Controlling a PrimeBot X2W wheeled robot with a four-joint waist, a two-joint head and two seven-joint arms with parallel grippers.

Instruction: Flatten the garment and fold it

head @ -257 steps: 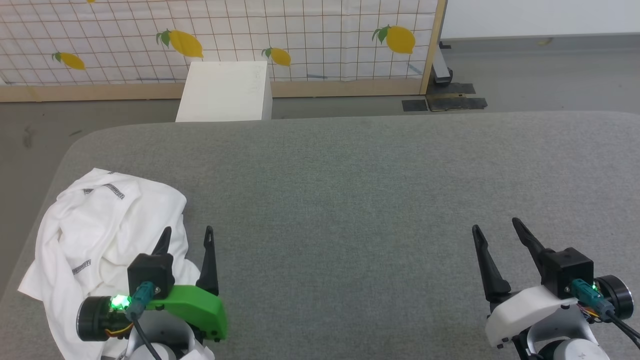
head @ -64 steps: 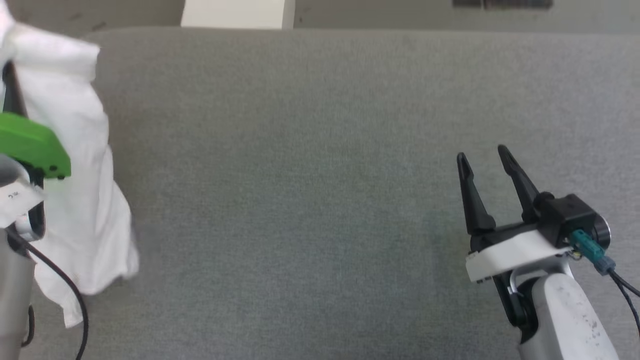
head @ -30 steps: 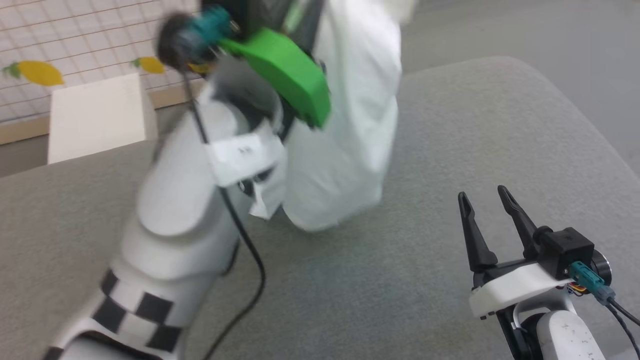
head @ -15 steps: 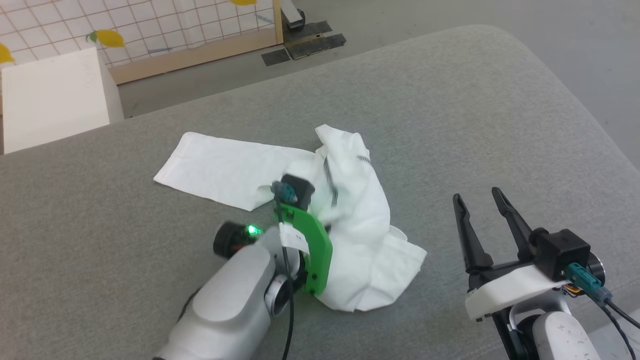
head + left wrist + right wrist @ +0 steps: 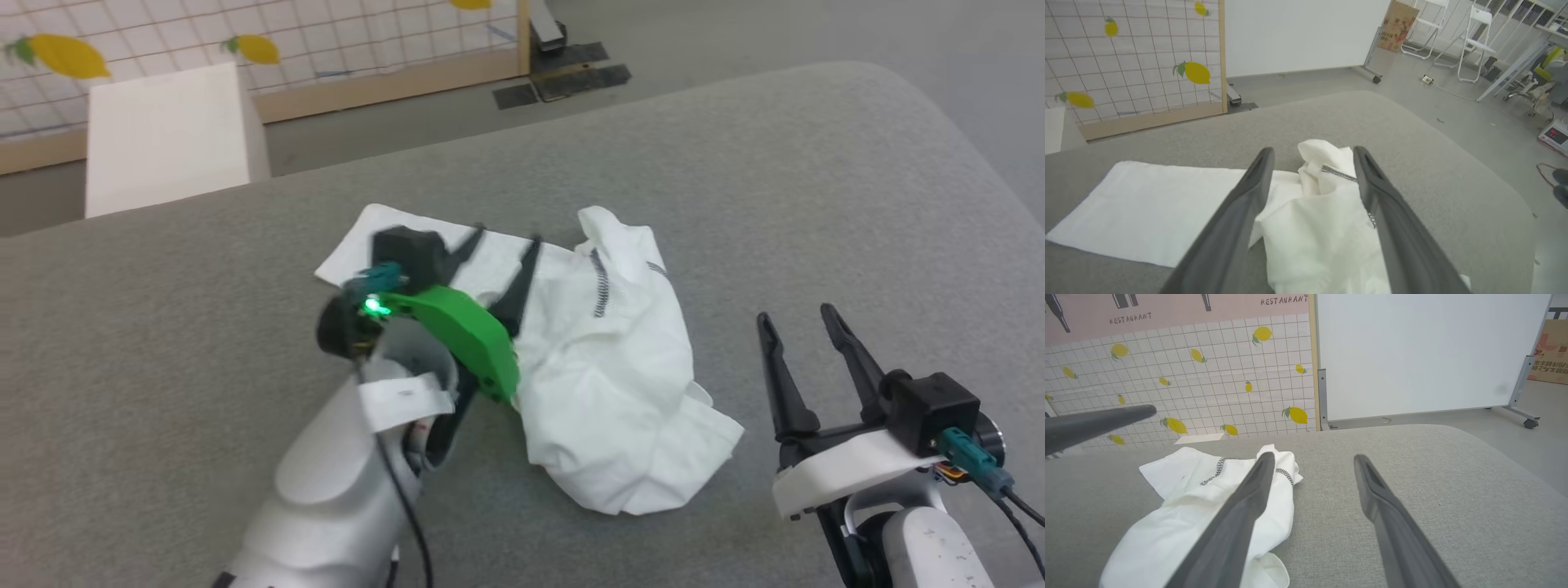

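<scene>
While garment (image 5: pixel 620 392) lies crumpled mid grey cushion top (image 5: pixel 816 180), one part flat toward far left, L gripper (image 5: pixel 506 237) hovers over it, fingers apart, gripping nothing. R gripper (image 5: pixel 796 314) also spread, empty, just right of cloth.

Left gripper (image 5: pixel 506 237) green-bodied, right gripper (image 5: pixel 795 314) white-bodied, both with black jaws.

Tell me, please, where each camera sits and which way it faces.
Head view: on the head, looking down at the garment on the grey pad; both open jaws show.
Left wrist view: on that wrist, looking along its open jaws over the garment toward the lemon screen.
Right wrist view: on that wrist, facing the whiteboard; its open jaws show.
All three share the garment.
</scene>
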